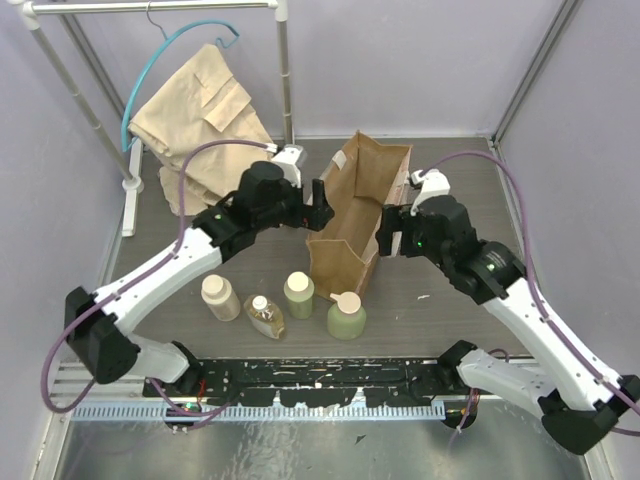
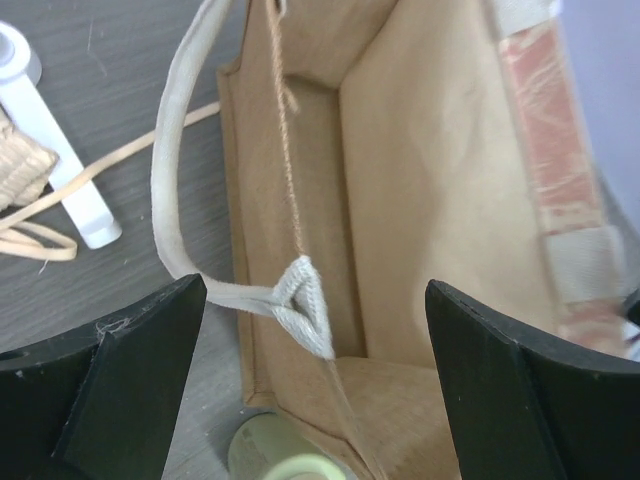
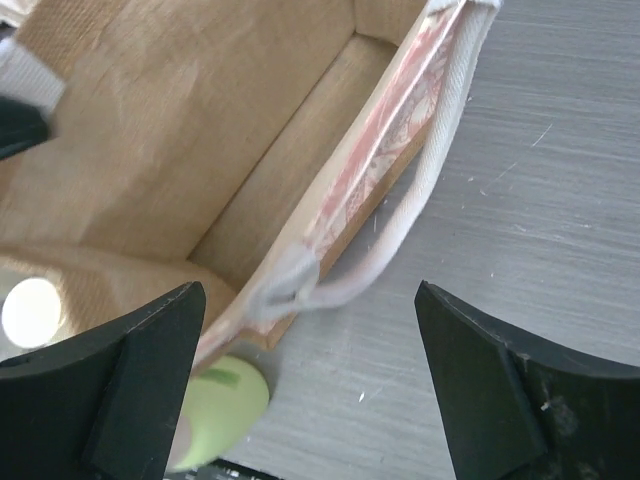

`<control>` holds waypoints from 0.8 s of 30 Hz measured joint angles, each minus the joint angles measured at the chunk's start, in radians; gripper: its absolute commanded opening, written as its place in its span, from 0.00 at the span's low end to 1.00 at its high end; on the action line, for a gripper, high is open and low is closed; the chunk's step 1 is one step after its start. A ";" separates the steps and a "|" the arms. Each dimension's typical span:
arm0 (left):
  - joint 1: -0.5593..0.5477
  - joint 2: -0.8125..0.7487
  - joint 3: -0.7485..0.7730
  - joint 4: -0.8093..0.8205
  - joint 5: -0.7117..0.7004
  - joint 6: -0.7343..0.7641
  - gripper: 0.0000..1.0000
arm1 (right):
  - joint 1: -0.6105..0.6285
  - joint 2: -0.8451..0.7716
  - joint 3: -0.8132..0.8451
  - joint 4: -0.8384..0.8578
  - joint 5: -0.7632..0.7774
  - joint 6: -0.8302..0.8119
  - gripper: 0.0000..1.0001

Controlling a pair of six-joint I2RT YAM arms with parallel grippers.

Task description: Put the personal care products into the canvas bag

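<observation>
The tan canvas bag (image 1: 352,215) stands open in the middle of the table. Four bottles stand in front of it: a cream one (image 1: 220,297), an amber white-capped one (image 1: 265,315), a green cylinder (image 1: 298,294) and a rounder green one with cream top (image 1: 346,315). My left gripper (image 1: 318,207) is open at the bag's left rim, its jaws either side of the whitish strap (image 2: 297,297). My right gripper (image 1: 388,230) is open at the bag's right rim, over the other strap (image 3: 390,250). The bag's inside (image 2: 420,180) looks empty. A green bottle (image 3: 215,415) shows below it.
A beige folded garment (image 1: 200,115) hangs on a teal hanger from a white rack (image 1: 130,185) at the back left. A cream cord (image 2: 60,200) lies on the table by the rack foot. Grey walls close the sides.
</observation>
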State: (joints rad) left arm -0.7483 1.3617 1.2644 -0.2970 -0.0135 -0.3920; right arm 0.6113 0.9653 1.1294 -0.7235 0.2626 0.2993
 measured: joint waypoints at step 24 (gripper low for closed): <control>-0.042 0.154 0.080 -0.061 -0.257 0.090 0.98 | 0.010 -0.186 -0.118 -0.211 -0.220 0.014 0.90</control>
State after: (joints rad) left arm -0.7902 1.5158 1.3441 -0.3584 -0.2710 -0.3023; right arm 0.6209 0.7792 1.0115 -0.9344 0.0422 0.3130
